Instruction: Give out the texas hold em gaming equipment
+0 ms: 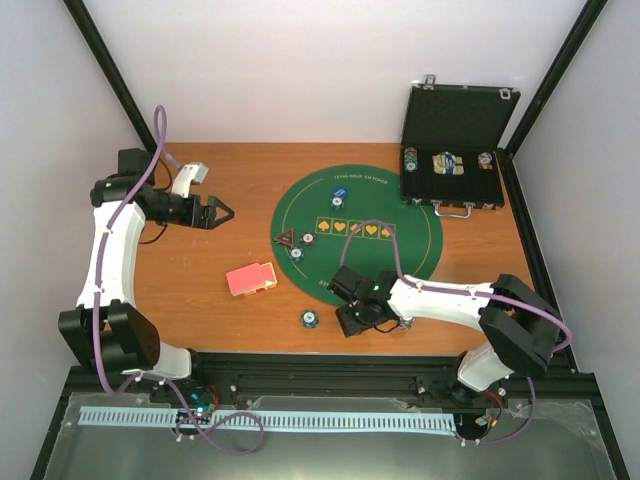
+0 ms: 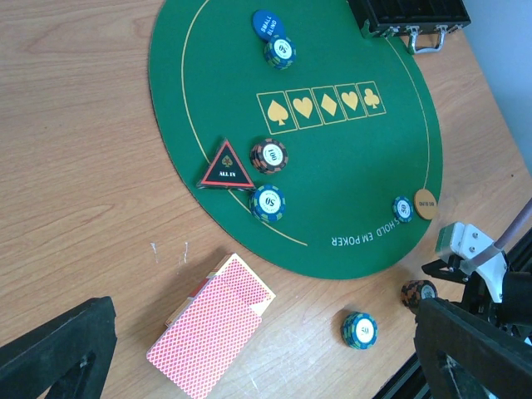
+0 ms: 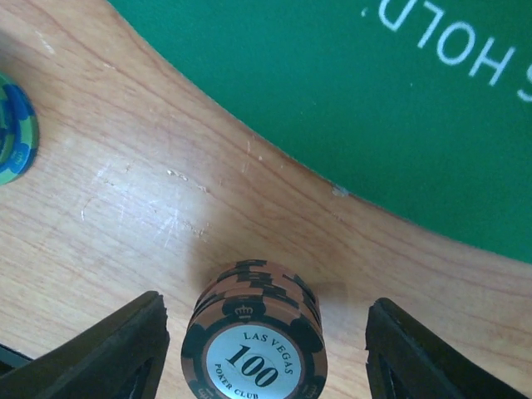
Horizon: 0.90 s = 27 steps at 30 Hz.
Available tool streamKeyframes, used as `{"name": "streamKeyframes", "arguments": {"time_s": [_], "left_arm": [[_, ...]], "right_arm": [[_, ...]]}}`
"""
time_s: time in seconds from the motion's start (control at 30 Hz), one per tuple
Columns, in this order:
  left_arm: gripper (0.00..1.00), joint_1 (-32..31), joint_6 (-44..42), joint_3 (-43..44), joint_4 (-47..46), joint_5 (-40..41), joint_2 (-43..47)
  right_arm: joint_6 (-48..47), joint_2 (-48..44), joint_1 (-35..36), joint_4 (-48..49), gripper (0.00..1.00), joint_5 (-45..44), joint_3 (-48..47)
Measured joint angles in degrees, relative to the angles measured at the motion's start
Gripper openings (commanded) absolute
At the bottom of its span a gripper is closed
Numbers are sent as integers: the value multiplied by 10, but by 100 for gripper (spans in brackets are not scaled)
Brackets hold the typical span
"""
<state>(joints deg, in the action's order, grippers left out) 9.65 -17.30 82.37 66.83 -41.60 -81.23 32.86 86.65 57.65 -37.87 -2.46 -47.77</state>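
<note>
A: Nearest the lens, a short stack of brown-and-black round poker chips [image 3: 253, 337], the top one marked 100, stands upright on the pale wooden desk [image 3: 116, 183]. Is it held?

B: No. The right end effector [image 3: 268, 320] straddles it with its black fingers spread. A gap shows on each side, and the stack sits a little off-centre between them. Nothing is gripped.

A: So which step is this?

B: I judge it the pick-up of that stack, ahead of carrying it to a place on the round green felt mat [image 3: 374, 100]. The mat's near edge runs just beyond the stack.

A: And the next move?

B: Closing evenly on the stack's sides, low enough to catch every chip, then a straight lift. A lopsided squeeze could shove or spill it.

A: Anything close by?

B: A blue-and-green chip stack [image 3: 12, 133] sits to the left on the desk, clear of the fingers.

A: The other arm?

B: The left end effector [image 1: 224, 212] hangs wide open and empty above the desk's left side, farther back than the red-backed playing cards [image 1: 250, 278].
</note>
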Motion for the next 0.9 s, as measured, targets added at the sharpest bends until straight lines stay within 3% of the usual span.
{"name": "streamKeyframes", "arguments": {"time_s": [0.33, 0.67, 0.9], "left_arm": [[100, 0, 0, 0, 0, 0, 0], [100, 0, 0, 0, 0, -2, 0], [100, 0, 0, 0, 0, -5, 0]], "right_arm": [[8, 0, 1, 11, 43, 2, 9], [9, 0, 1, -3, 40, 1, 1], [-3, -8, 1, -54, 41, -4, -63]]}}
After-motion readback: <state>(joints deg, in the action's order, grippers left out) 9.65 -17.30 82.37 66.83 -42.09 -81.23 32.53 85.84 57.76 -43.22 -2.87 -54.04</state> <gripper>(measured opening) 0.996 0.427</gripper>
